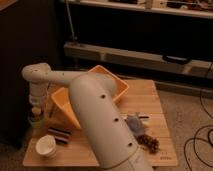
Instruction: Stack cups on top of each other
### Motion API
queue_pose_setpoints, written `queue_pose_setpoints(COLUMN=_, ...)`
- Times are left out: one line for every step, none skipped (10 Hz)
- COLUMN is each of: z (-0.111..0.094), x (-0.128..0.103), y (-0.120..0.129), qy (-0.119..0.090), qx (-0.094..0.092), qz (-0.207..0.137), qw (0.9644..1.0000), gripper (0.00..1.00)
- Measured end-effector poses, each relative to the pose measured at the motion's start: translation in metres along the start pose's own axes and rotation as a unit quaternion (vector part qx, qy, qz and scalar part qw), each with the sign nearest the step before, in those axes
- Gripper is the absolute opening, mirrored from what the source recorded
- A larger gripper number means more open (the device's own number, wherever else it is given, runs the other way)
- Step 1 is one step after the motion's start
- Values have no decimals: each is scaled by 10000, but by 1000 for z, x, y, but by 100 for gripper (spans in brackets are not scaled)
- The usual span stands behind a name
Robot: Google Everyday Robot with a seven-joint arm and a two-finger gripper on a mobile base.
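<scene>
Two cups visible: white cup (45,145) near front-left corner; pale green cup (36,121) at left edge.
gripper (36,111): directly above pale green cup.
jaws: cannot tell.
striped block (60,135): beside white cup.

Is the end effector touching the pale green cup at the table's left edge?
Cannot tell. In the camera view the end effector hangs directly over the pale green cup, hiding any contact or gap.

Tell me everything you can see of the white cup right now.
The white cup is small, round and wide-rimmed, looks like paper or plastic, and stands upright with its mouth open near the front left corner of the wooden table. A striped block lies just behind it. The gripper hangs farther back, not touching it.
</scene>
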Motion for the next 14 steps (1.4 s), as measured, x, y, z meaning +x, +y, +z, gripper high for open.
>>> queue_pose_setpoints(z=-15, x=4, y=14, qy=-30, qx=59, qz=-31, qw=10000, gripper=0)
queue_pose_setpoints(z=-33, x=12, y=38, qy=-59, qx=182, qz=-71, qw=9998, gripper=0)
queue_pose_setpoints(z=-41, x=19, y=61, qy=-60, qx=309, qz=-88, qw=9995, gripper=0)
queue_pose_setpoints(z=-42, x=24, y=83, qy=-58, qx=410, qz=-104, qw=9991, gripper=0)
queue_pose_setpoints(z=-40, x=30, y=102, qy=-43, qx=491, qz=-90, qw=9987, gripper=0)
queue_pose_setpoints(z=-36, x=37, y=115, qy=-50, qx=560, qz=-52, qw=9984, gripper=0)
queue_pose_setpoints(z=-29, x=44, y=121, qy=-88, qx=599, qz=-17, qw=9982, gripper=0)
queue_pose_setpoints(z=-20, x=52, y=121, qy=-110, qx=623, qz=33, qw=9980, gripper=0)
queue_pose_setpoints(z=-6, x=66, y=122, qy=-172, qx=640, qz=111, qw=9977, gripper=0)
queue_pose_setpoints(z=6, x=80, y=120, qy=-210, qx=633, qz=187, qw=9976, gripper=0)
queue_pose_setpoints(z=12, x=88, y=119, qy=-255, qx=609, qz=232, qw=9975, gripper=0)
queue_pose_setpoints(z=19, x=96, y=114, qy=-320, qx=555, qz=295, qw=9975, gripper=0)
queue_pose_setpoints(z=23, x=100, y=113, qy=-399, qx=500, qz=291, qw=9975, gripper=0)
queue_pose_setpoints(z=22, x=104, y=112, qy=-464, qx=481, qz=304, qw=9973, gripper=0)
